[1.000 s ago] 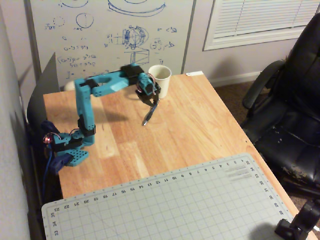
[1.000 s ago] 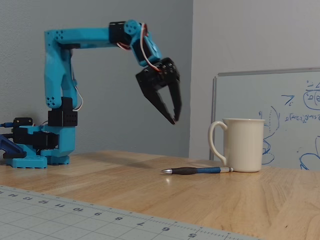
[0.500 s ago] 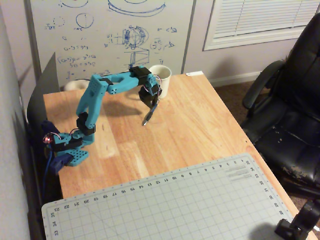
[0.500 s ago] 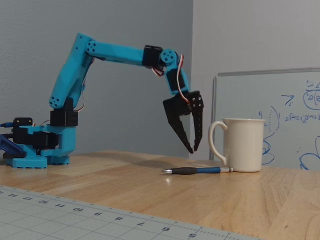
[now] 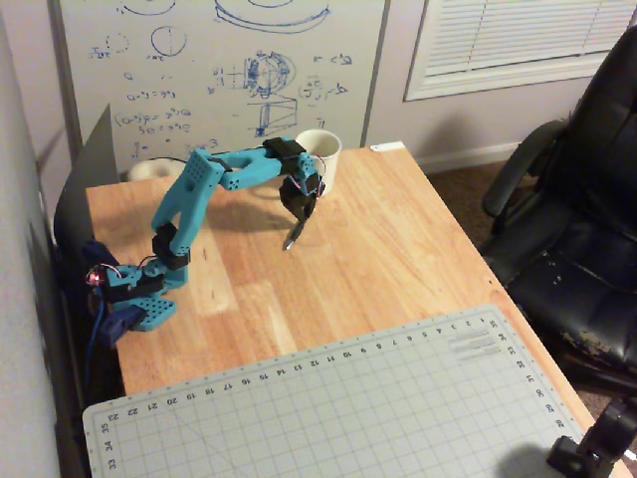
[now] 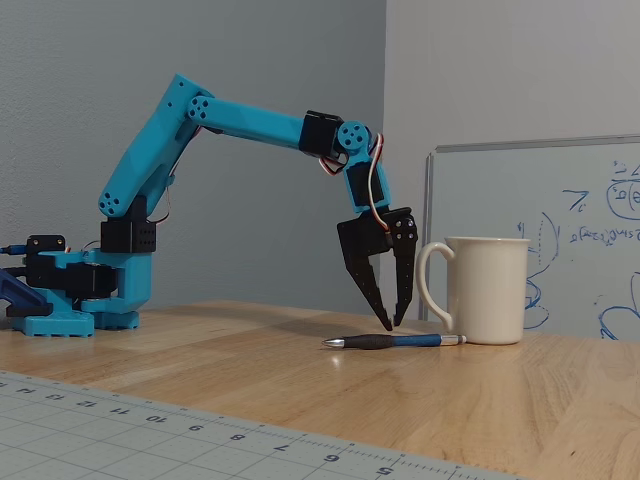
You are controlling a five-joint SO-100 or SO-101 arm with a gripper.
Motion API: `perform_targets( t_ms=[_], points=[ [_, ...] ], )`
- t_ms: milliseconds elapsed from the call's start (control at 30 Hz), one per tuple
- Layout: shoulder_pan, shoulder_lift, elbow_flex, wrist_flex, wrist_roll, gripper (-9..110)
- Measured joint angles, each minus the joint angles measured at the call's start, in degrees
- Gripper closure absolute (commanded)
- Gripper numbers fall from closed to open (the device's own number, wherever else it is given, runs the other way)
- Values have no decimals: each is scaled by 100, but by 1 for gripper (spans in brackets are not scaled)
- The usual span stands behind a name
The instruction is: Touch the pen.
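Whiteboard scribbles point(image 5: 229, 80) fill the wall behind a wooden table point(image 5: 378, 249), with window blinds point(image 5: 518, 40) to the right and a black office chair point(image 5: 577, 229) beside the table in the high fixed view. A grey cutting mat point(image 5: 348, 408) with ruler marks covers the near end of the table.

At the left edge of the table stands the blue arm point(image 6: 160, 150), its base point(image 6: 70, 300) on the wood. It reaches out and bends down at the wrist, so the black tool point(image 6: 390, 322) points at the table. The tool's two fingers are nearly together, with only a thin gap at the tips, and they hold nothing.

The pen point(image 6: 395, 341) lies flat on the table in the low fixed view, its silvery tip toward the left and its other end just beside the foot of the cream mug point(image 6: 485, 290). The tool's tips hang right above the pen's middle; whether they touch it cannot be told. In the high view the pen point(image 5: 292, 237) shows as a thin dark sliver below the tool point(image 5: 297, 211), and the mug point(image 5: 320, 154) stands behind the arm near the table's far edge.
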Motion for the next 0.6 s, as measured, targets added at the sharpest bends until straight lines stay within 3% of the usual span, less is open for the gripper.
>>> perform_targets(
  t_ms=[600],
  points=[
    [0,-132,-9,0,-9,101]
  ],
)
